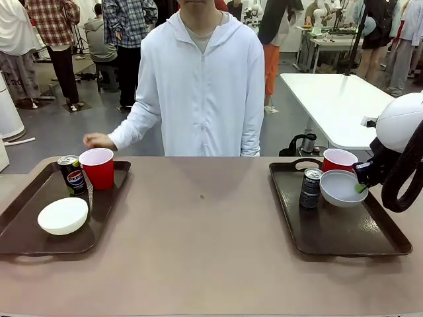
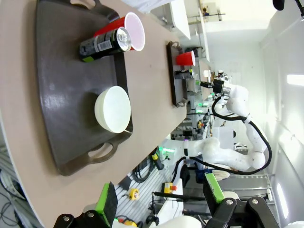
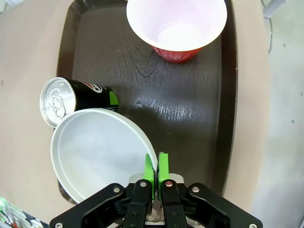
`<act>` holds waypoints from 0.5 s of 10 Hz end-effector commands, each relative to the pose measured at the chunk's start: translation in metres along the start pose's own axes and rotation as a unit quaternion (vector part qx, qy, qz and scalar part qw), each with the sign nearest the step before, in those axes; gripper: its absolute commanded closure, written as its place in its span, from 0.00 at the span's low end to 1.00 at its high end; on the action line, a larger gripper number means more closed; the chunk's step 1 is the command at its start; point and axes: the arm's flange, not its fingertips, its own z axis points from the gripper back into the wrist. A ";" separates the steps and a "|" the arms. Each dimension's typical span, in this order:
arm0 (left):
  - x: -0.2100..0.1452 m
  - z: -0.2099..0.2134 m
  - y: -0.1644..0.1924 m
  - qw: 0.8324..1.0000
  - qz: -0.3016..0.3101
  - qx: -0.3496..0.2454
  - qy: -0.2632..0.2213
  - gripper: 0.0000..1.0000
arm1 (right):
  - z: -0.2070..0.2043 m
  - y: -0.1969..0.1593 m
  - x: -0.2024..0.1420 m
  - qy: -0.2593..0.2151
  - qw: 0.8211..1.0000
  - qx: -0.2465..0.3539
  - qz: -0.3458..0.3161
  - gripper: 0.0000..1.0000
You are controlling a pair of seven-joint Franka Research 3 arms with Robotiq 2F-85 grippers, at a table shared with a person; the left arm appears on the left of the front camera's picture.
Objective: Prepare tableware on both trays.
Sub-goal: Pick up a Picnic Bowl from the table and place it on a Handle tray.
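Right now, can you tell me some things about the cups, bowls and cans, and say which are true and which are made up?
1. The right gripper pinches the rim of a white bowl. True.
2. The Pepsi can lies on its side. False: it stands upright on the left tray.
3. Each tray has a red cup. True: one left, one on the right tray.
4. The left gripper holds the other bowl. False: it is open, holding nothing.

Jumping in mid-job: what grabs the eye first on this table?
The right gripper is shut on the rim of a white bowl, held tilted over the right tray beside a dark can and red cup. Across the table, the left tray carries its own bowl, Pepsi can and red cup.
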 end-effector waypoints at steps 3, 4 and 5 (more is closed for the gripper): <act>-0.002 0.000 -0.003 1.000 0.001 0.002 -0.002 0.04 | 0.005 -0.001 -0.006 0.005 1.000 -0.006 -0.003 0.96; -0.002 0.000 -0.003 1.000 0.001 0.002 -0.002 0.04 | 0.013 -0.005 -0.014 0.017 1.000 -0.014 0.001 0.96; -0.002 0.000 -0.003 1.000 0.001 0.002 -0.002 0.04 | 0.022 -0.011 -0.020 0.021 0.999 -0.025 0.004 0.96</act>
